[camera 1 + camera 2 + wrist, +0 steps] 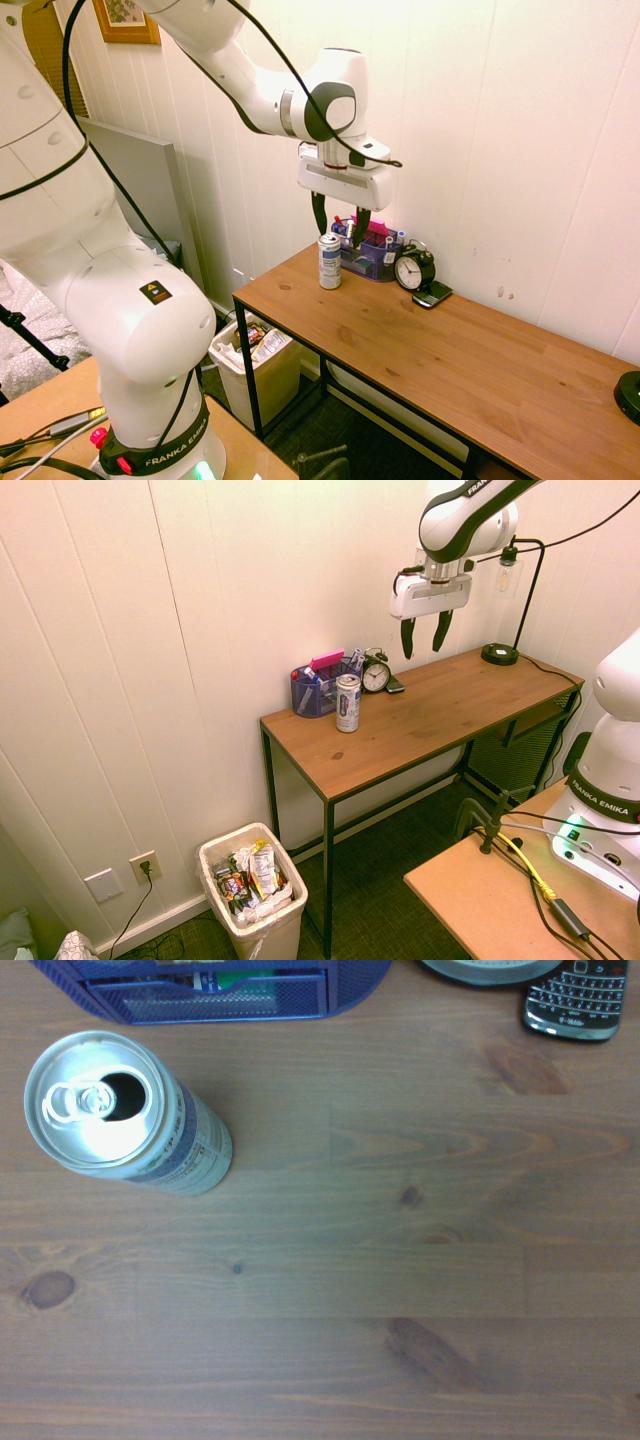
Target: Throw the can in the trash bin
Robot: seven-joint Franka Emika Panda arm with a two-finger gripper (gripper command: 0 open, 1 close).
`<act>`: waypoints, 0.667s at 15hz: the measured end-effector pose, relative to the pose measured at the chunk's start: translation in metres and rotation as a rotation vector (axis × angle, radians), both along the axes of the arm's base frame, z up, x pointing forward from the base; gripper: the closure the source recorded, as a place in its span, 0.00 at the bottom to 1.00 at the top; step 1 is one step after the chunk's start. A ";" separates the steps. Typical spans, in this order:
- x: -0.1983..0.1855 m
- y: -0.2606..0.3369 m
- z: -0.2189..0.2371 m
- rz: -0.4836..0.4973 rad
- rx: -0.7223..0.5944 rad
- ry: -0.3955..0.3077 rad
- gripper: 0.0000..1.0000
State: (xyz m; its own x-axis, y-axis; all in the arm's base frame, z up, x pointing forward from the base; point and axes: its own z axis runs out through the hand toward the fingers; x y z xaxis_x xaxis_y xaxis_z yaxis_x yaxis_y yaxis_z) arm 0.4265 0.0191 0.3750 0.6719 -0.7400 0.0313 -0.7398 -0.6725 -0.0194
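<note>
On the floor at the near left end of the table stands the trash bin point(252, 900), cream-coloured with a white liner, holding wrappers and paper scraps; it sits just outside the table's dark metal leg, well below the tabletop point(420, 725).

Up on the wooden tabletop, the can point(347, 702) stands upright near the left end, close to the back edge. In the wrist view the can point(125, 1115) shows from above, its top already opened and the pull tab lying flat. Nothing touches it.

Just behind the can, against the wall, sits a blue mesh box point(318, 692) with pens and a pink item inside. Beside the box, further along the wall, stands a small black alarm clock point(376, 674), and a dark phone point(394, 687) lies flat just next to it. At the far end of the tabletop is the round black base of a desk lamp point(499, 654).

The hand point(423, 637) hangs in the air above the tabletop, to the right of the can and apart from it, its two dark fingers spread and pointing down, holding nothing.
</note>
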 end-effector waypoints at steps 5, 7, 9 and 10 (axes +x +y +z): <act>0.015 0.030 -0.004 0.037 0.065 -0.040 0.00; 0.038 0.061 -0.009 0.072 0.071 -0.035 0.00; 0.067 0.085 -0.020 0.081 0.054 -0.015 0.00; 0.080 0.097 -0.031 0.083 0.030 0.010 0.00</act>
